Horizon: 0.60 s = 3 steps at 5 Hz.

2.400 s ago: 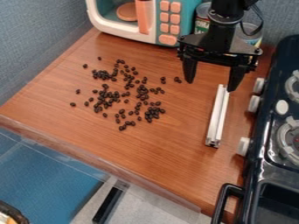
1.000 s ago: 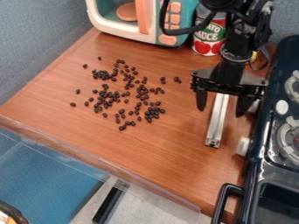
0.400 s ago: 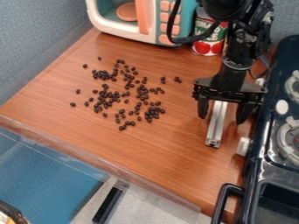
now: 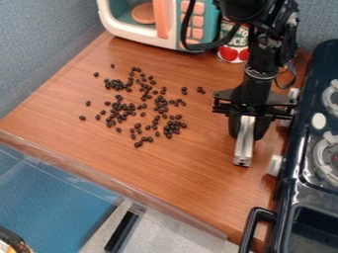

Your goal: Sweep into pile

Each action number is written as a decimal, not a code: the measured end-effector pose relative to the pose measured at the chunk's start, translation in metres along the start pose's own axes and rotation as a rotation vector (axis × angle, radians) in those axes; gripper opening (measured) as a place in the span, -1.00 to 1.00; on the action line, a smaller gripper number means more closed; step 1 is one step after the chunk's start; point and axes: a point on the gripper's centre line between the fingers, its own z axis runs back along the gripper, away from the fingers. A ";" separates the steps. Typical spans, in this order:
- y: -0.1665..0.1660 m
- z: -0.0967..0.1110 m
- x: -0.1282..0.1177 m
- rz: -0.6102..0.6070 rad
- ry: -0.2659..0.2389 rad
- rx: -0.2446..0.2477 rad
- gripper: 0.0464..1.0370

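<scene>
Stove [image 4: 307, 185] near metal bar [image 4: 244, 142], microwave [image 4: 172, 30] behind beans [image 4: 120, 109]

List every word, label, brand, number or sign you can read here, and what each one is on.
Can: pale lettering on the label above the red tomatoes, partly hidden; not enough shows to quote it whole.
Toy microwave's buttons: any marks are too small to read.
Stove: no readable text.
No full word, number or sign is quotable.

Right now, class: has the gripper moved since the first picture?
Yes: the gripper has moved down the view, closer to the lowest white knob on the stove.
</scene>
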 end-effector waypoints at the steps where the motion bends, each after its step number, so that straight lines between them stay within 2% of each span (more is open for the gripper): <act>1: 0.003 0.015 0.002 -0.008 -0.013 -0.031 -0.34; 3: 0.037 0.044 0.014 -0.072 0.037 -0.068 -0.34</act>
